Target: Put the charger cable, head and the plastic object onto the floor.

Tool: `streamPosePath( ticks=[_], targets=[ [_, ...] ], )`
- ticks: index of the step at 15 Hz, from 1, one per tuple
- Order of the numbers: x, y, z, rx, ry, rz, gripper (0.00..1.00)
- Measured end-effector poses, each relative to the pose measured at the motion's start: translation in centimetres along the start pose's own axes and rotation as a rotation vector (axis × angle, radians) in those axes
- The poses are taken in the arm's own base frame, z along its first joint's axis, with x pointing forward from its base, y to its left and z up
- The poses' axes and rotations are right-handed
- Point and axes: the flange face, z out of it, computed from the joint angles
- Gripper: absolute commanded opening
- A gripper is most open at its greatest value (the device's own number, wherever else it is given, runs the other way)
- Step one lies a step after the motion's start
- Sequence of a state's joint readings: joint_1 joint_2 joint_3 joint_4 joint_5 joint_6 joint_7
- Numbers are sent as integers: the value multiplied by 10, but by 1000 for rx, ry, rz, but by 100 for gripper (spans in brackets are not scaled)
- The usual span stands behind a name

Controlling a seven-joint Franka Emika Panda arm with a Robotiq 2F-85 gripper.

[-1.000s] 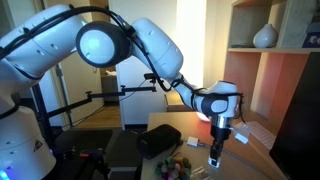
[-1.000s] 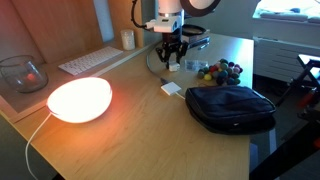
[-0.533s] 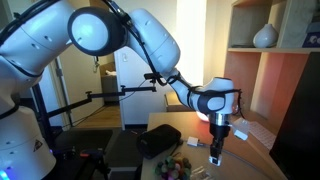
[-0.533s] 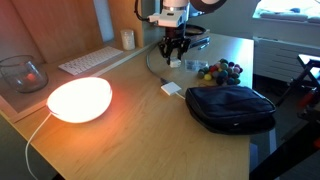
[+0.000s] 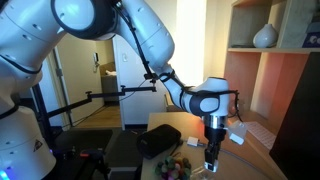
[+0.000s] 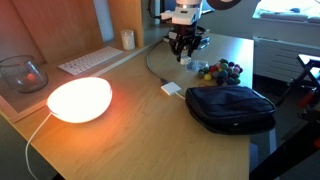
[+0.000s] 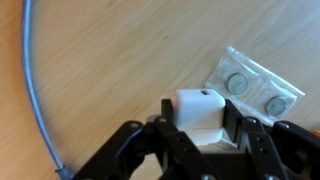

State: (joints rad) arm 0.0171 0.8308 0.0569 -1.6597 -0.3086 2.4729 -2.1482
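Observation:
My gripper (image 7: 202,125) is shut on the head (image 7: 198,112), a small white boxy plug block held just above the pale tabletop (image 7: 110,50). The plastic object (image 7: 255,88), a clear blister pack with two round discs, lies on the table right beside the jaws. The charger cable (image 7: 29,80) curves down the left of the wrist view. In both exterior views the gripper (image 6: 185,58) (image 5: 211,156) hangs low over the table. A strip of light brown floor (image 5: 98,113) shows beyond the robot.
A black pouch (image 6: 232,107) lies near the table's edge, with a small white piece (image 6: 172,89) beside it. Coloured balls (image 6: 218,71) sit close to the gripper. A glowing lamp (image 6: 78,98), a keyboard (image 6: 88,62) and a glass bowl (image 6: 20,72) fill the other side.
The gripper, still shut on the head, has shifted sideways over the table, towards the coloured balls. Nothing on the table has moved.

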Motion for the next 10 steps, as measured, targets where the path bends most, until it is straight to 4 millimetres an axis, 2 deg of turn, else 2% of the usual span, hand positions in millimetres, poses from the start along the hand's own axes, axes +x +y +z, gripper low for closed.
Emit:
streamPosePath(
  ticks=[3, 6, 10],
  targets=[
    [-6, -22, 1, 21, -29, 65, 27],
    [-22, -51, 3, 57, -94, 172, 27],
    [-41, -92, 15, 182, -223, 304, 27]
  ],
)
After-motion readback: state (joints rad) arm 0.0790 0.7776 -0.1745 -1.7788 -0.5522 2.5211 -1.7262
